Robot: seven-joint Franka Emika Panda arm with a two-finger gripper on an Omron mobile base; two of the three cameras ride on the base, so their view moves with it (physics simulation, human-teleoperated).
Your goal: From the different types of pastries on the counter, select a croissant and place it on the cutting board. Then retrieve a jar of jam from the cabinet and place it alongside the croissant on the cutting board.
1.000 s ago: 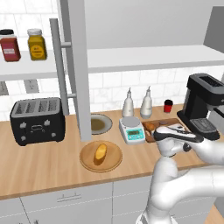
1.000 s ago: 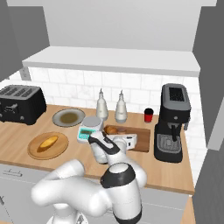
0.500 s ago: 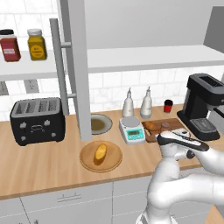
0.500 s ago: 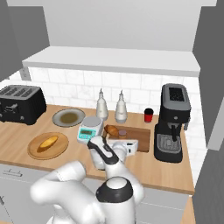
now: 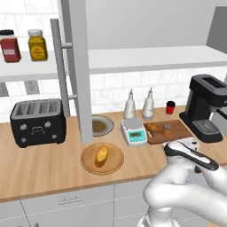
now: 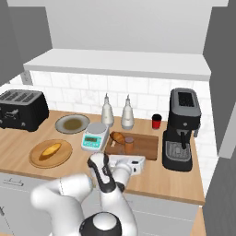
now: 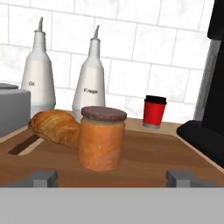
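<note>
Left base view: the cutting board lay right of centre on the counter, between the digital scale and the coffee machine. The croissant sat at the board's left end, the jar of jam upright just beside it to the right. The paler loaf rested on the round wooden plate at lower centre. Two other jars, red and yellow, stood on the cabinet shelf at upper left.

Right base view: the gripper sat at frame centre, just short of the board's near edge, pointing across it. The jar and croissant were close together on the board, apart from the fingers.

Hand view: the jar stood upright mid-frame on the board, the croissant to its left, touching or nearly so; I could not tell which. The fingertips showed at the bottom corners, spread wide to either side of the jar, holding nothing.

Judgement: both items appeared placed, so the release step looked finished. The next move would call for a straight retreat away from the board, keeping the fingers clear so the jar is not tipped.
</note>
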